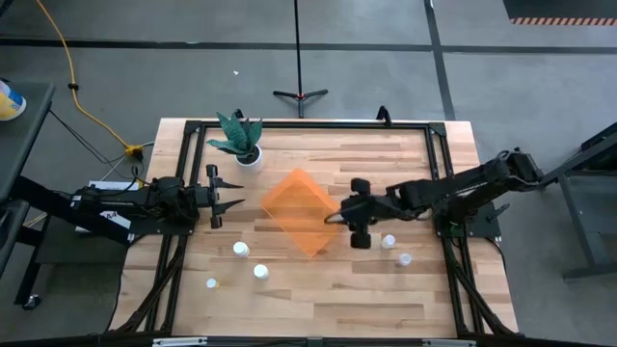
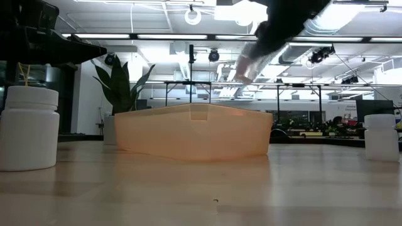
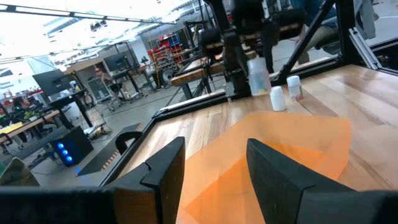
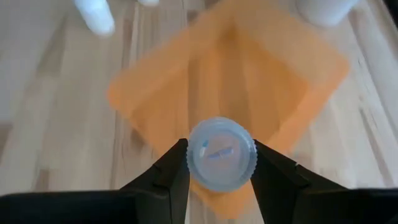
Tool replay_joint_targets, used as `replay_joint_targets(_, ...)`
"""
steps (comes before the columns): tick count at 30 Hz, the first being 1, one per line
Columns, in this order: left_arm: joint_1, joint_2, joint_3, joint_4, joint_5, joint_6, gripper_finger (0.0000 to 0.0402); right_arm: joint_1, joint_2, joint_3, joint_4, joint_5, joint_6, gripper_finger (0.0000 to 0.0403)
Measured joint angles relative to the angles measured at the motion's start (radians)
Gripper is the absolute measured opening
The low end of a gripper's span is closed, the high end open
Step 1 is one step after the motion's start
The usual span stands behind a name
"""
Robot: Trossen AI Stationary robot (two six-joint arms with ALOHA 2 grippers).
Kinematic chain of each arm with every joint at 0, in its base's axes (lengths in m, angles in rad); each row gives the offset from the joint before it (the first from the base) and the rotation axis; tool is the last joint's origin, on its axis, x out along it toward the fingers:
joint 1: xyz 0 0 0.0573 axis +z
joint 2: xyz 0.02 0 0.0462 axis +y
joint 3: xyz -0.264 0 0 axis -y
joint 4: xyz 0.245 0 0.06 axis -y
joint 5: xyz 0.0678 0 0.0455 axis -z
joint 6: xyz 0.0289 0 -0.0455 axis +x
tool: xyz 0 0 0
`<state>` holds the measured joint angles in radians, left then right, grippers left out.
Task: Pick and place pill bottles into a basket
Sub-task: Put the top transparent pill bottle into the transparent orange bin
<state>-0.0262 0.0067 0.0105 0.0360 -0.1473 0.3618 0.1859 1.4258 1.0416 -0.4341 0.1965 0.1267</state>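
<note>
The orange basket (image 1: pixel 301 214) lies on the table's middle, also in the low view (image 2: pixel 195 133). My right gripper (image 1: pixel 345 218) is over the basket's right edge, shut on a clear pill bottle (image 4: pixel 221 154), which also shows in the left wrist view (image 3: pixel 258 74). My left gripper (image 1: pixel 231 202) is open and empty just left of the basket, above it (image 3: pixel 214 149). Three bottles stand on the table near left of the basket (image 1: pixel 240 250) (image 1: pixel 260 272) (image 1: pixel 211 283). Two stand near right (image 1: pixel 388 241) (image 1: pixel 405 258). My right gripper pinches the bottle between its two fingers (image 4: pixel 174 171), on opposite sides of its ribbed cap end (image 4: pixel 249 163). The fingers point down from above. The bottle is tilted, cap up, lifted clear above the basket's rim.
A white pot with green leaves (image 1: pixel 249 154) stands just behind the basket, to the left. A black frame (image 1: pixel 308 125) runs around the table's edges. In the low view, a bottle stands at the left (image 2: pixel 28 129) and another at the right (image 2: pixel 381 137).
</note>
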Motion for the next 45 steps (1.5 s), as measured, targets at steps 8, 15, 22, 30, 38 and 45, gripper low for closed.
replay_joint_targets(8, 0.000, 0.000, 0.000, 0.000, 0.000, 0.000, 0.0207, -0.114, 0.106, 0.000, 0.032, -0.126, -0.023, 0.0137)
replay_joint_targets(15, 0.000, 0.000, 0.000, 0.000, 0.000, 0.000, 0.0207, -0.159, 0.221, -0.001, 0.028, -0.181, -0.057, 0.0137)
replay_joint_targets(22, 0.000, 0.000, 0.000, 0.000, 0.000, 0.000, 0.0207, -0.174, 0.237, -0.001, 0.026, -0.229, -0.057, 0.0137)
replay_joint_targets(30, 0.000, 0.000, 0.000, 0.000, 0.000, 0.000, 0.0207, -0.173, 0.239, -0.001, -0.039, -0.239, -0.057, 0.0138)
replay_joint_targets(38, 0.000, 0.000, 0.000, 0.000, 0.000, 0.000, 0.0207, -0.173, 0.239, -0.001, -0.024, -0.229, -0.057, 0.0139)
replay_joint_targets(45, 0.000, 0.000, 0.000, 0.000, 0.000, 0.000, 0.0207, -0.173, 0.239, -0.001, -0.030, -0.228, -0.048, 0.0161)
